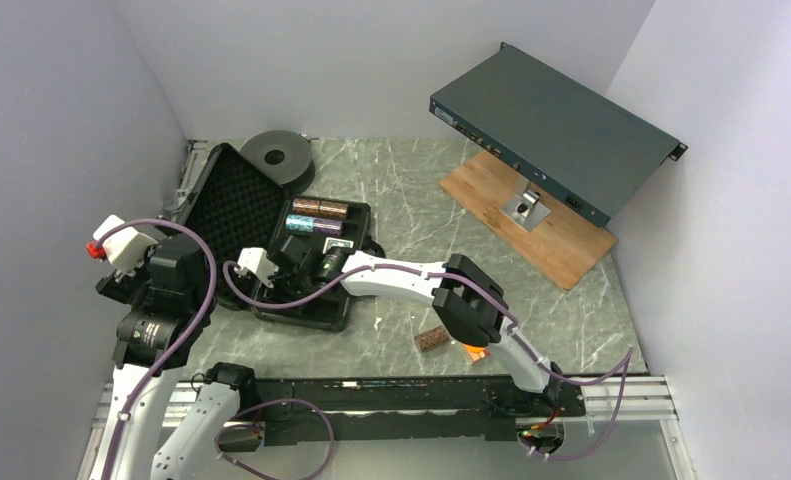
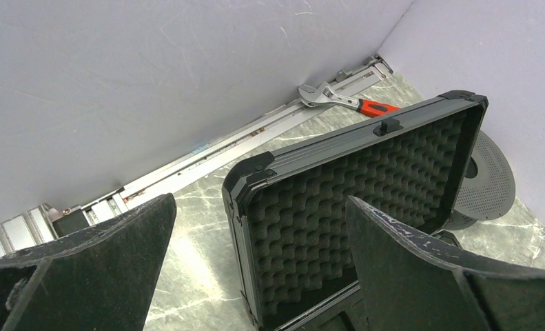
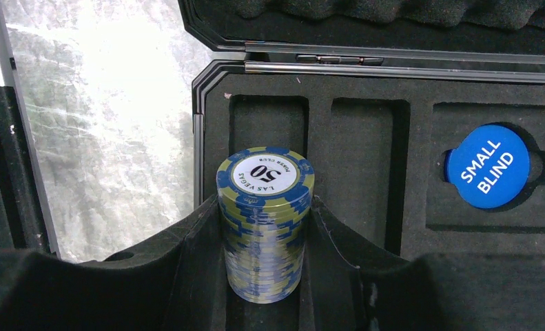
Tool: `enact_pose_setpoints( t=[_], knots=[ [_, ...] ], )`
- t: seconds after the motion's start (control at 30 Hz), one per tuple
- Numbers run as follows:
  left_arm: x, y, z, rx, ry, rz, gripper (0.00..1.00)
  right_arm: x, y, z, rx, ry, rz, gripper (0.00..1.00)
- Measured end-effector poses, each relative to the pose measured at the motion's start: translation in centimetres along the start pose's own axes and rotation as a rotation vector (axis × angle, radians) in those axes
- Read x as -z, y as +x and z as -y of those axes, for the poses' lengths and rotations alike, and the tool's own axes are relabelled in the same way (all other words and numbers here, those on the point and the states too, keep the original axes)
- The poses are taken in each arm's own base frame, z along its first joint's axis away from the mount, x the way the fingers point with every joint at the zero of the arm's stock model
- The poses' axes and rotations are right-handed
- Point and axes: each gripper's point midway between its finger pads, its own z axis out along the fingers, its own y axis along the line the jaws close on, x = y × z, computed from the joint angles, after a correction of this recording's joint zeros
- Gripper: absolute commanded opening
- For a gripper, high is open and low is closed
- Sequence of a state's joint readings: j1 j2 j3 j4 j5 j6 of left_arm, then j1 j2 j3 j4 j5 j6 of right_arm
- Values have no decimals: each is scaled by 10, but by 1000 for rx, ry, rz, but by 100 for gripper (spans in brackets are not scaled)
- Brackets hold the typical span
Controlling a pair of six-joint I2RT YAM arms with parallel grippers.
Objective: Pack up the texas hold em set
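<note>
The black briefcase point(image 1: 323, 312) lies open at the left, its foam-lined lid point(image 1: 226, 200) tipped back. A brown chip stack point(image 1: 319, 208) and a purple one point(image 1: 311, 225) lie in its far slots. My right gripper point(image 1: 289, 270) is over the case base, shut on an upright blue-and-green chip stack point(image 3: 266, 221) marked 50, above empty foam slots point(image 3: 369, 152). A blue "small blind" button point(image 3: 488, 165) sits in a slot. Another brown chip stack point(image 1: 433, 338) lies on the table. My left gripper point(image 2: 259, 203) is open and empty, left of the lid point(image 2: 366, 186).
A black round spool point(image 1: 276, 152) lies behind the lid. A large grey metal box point(image 1: 556, 130) stands on a wooden board point(image 1: 556, 245) at the back right. A red-handled wrench point(image 2: 345, 100) lies by the left wall. A small orange object point(image 1: 476, 352) lies under the right arm.
</note>
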State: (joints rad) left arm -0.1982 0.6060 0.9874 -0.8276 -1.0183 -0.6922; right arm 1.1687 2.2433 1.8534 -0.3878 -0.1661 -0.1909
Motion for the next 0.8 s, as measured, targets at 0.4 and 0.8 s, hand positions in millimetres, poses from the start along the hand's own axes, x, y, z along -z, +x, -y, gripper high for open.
enact_pose_setpoints(
  t=[0.4,0.8],
  knots=[
    [0,-1,-2,2,-10,7,100,-1,-10,3,-13,14,39,69],
    [-1,0,-3,-5,-17,9,100,32,-21,10,-73,90,100,55]
  ],
)
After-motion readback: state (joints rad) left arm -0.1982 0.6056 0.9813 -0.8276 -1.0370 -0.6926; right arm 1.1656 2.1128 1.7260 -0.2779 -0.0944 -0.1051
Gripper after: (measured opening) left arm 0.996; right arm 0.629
